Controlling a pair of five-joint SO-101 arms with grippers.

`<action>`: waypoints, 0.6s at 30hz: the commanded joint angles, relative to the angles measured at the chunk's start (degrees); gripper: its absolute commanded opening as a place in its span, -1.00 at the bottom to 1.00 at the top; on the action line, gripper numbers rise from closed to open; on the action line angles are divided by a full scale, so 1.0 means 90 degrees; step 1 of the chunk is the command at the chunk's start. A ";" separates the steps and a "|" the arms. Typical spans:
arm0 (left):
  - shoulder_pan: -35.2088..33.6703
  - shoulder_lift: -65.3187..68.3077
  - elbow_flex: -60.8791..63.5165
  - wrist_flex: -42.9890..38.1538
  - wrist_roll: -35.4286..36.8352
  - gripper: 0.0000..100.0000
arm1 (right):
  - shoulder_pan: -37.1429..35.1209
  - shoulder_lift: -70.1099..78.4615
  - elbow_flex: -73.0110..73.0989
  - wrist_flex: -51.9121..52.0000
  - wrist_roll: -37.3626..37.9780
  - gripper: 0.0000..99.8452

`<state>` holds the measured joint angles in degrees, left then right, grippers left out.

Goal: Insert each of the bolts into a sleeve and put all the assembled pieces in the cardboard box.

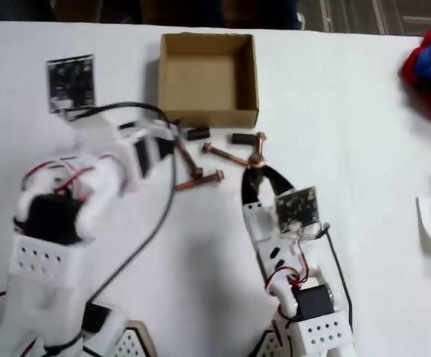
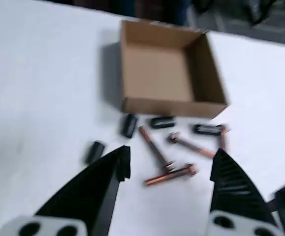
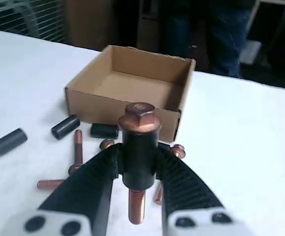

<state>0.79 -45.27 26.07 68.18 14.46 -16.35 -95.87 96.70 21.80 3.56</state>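
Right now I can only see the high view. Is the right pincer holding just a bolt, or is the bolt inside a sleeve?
Observer: In the right wrist view, the right pincer is shut on a black sleeve with a copper bolt through it, head on top.
Operator: Is the other pincer holding something too?
Observer: No. The left wrist view shows the left pincer wide open, holding nothing, above the loose bolts.
Operator: Any sleeves hiding from me?
Observer: Yes, one loose sleeve lies apart from the rest, farther from the cardboard box.
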 commanded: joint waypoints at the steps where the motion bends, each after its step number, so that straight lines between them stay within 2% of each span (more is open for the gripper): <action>1: -0.0987 -0.0156 0.1001 -0.0010 -0.2071 -0.46 | 0.0142 -0.0103 -0.0059 0.0054 -0.0381 -0.96; 3: -0.1328 -0.0156 0.1792 -0.0430 -0.2686 -0.46 | 0.0054 -0.0093 -0.0234 0.0073 -0.0361 -0.96; 6: -0.1661 -0.0166 0.2955 -0.1416 -0.2794 -0.46 | 0.0015 0.0288 -0.0840 0.0513 -0.0352 -0.96; 9: -0.1827 -0.0127 0.3902 -0.2374 -0.2813 -0.46 | 0.0034 0.1392 -0.2168 0.0904 -0.0176 -0.96; 14: -0.1817 -0.0127 0.5123 -0.3937 -0.2794 -0.46 | 0.0034 0.5006 -0.5783 0.1919 -0.0166 -0.96; 18: -0.1817 -0.0127 0.5328 -0.4337 -0.2813 -0.46 | 0.0142 0.7829 -0.9446 0.3560 -0.0176 -0.96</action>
<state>-15.21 -45.27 73.80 32.31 -10.59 -16.09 -45.49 42.29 44.84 1.63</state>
